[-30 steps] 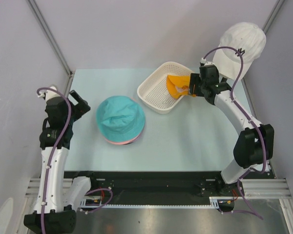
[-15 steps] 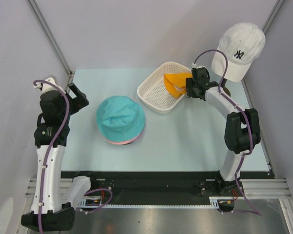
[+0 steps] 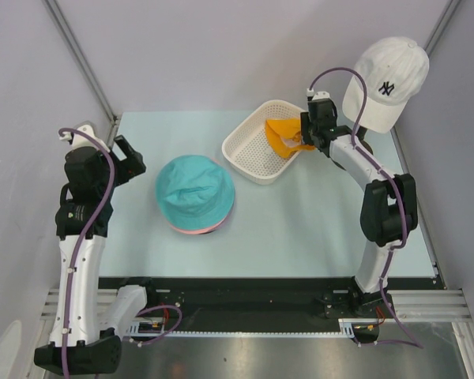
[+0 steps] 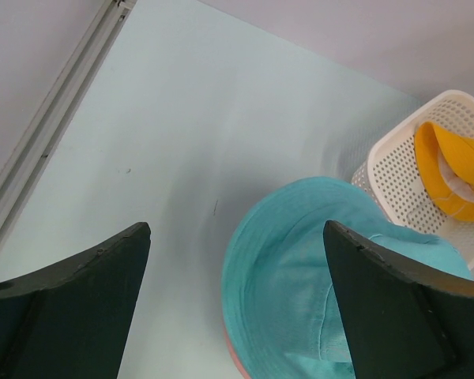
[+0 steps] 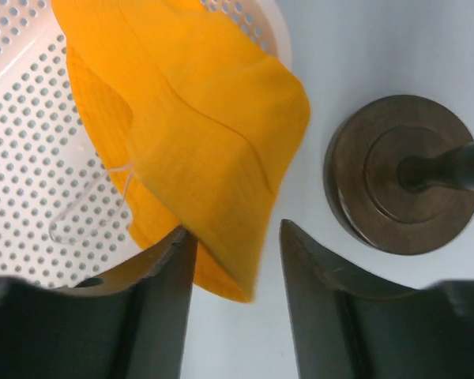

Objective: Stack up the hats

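Starting nearest the arm bases: spotting the left end effector at middle left, jaws spread wide, gripping nothing, hovering over the bench just beside the stack.

Moving out a bit, left of centre: seeing the teal hat crown-up, sat on the pink hat, with only a sliver of pink brim showing along the lower edge. No telling about anything else underneath.

Further back, upper centre-right: finding the orange hat crumpled in the white basket, with one fold flopped over the rim. Looks straddled there by the right end effector, jaws partway in but not pinched yet. Going by the wrist view, can make out a strip of bench between the fabric and one jaw, so calling it not yet gripped.

Handling guess: soft, light, floppy cloth, nothing fragile, bound to sag and fold once lifted. Would pinch a doubled bit of brim or crown, then expect to spread it a little when dropping it onto teal.

Farthest back, upper right: leaving alone the white cap above its stand base.
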